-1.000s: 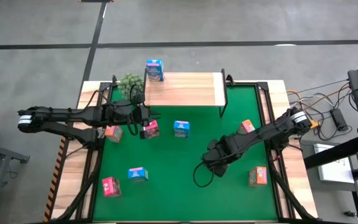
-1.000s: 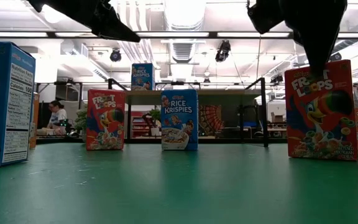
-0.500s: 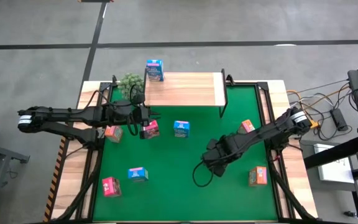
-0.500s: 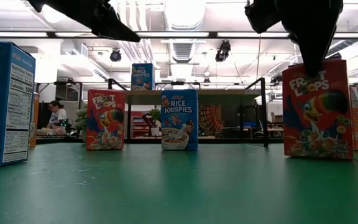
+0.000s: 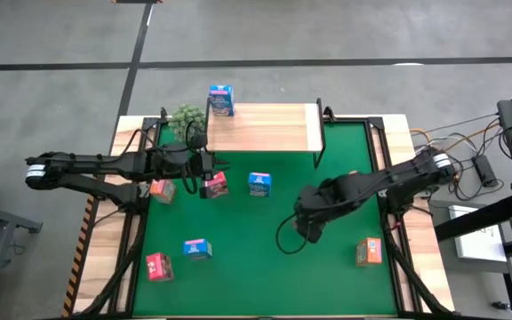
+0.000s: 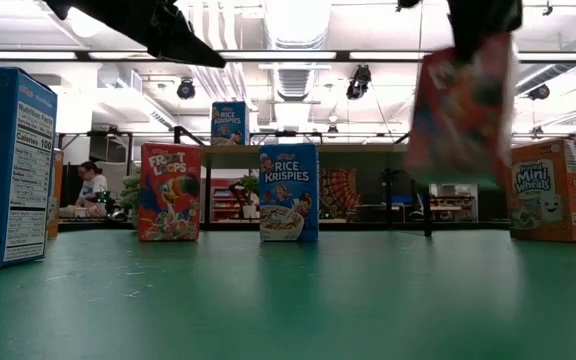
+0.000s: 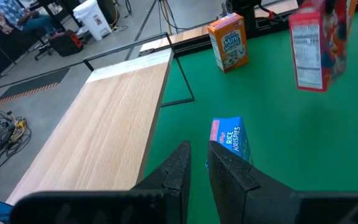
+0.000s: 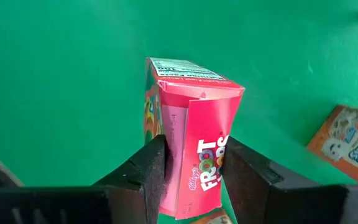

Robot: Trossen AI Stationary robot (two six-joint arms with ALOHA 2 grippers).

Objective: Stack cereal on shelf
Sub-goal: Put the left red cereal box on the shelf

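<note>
My right gripper point(image 5: 312, 216) is over the table's right half, shut on a red Froot Loops box point(image 6: 460, 120), which it hides in the high view. My left gripper point(image 5: 204, 176) hangs shut and empty above another red box point(image 5: 214, 185) that stands on the green mat. The wooden shelf point(image 5: 263, 126) stands at the far edge, with one blue Rice Krispies box point(image 5: 221, 100) at its far left corner. More boxes stand on the mat: blue point(image 5: 259, 183), blue point(image 5: 197, 249), red point(image 5: 158, 265), orange point(image 5: 369, 252). My right gripper pinches the Froot Loops box by its top end point(image 8: 194, 124) between the two fingers point(image 8: 146, 168), one on each broad face. The fingers come from above, pointing down. The box hangs below them, lifted clear of the mat and tilted.
A green plant point(image 5: 187, 117) sits left of the shelf. An orange box point(image 5: 161, 188) stands under the left arm, and a Mini Wheats box point(image 6: 548, 203) stands on the right. The mat between the blue box and the shelf's black legs point(image 5: 318, 158) is open.
My right gripper has risen with the Froot Loops box and moved toward the far edge. The box stood on the mat and now hangs clear and tilted. The Mini Wheats box behind it has come into the low view.
</note>
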